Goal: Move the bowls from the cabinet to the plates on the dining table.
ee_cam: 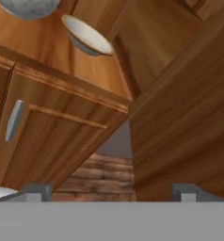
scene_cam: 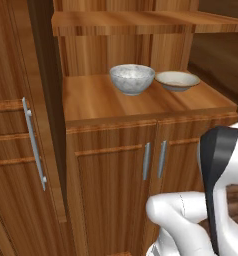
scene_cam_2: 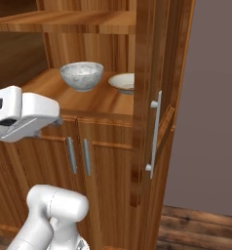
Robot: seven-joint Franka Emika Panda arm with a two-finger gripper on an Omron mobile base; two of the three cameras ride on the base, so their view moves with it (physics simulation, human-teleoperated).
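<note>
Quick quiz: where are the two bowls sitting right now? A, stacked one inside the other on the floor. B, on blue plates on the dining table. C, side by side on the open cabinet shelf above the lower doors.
C: the marbled bowl and the beige bowl stand next to each other on the cabinet shelf.

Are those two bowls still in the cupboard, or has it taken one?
Both in: the marbled bowl and the beige bowl sit upright, side by side, on the cabinet shelf, untouched.
</note>
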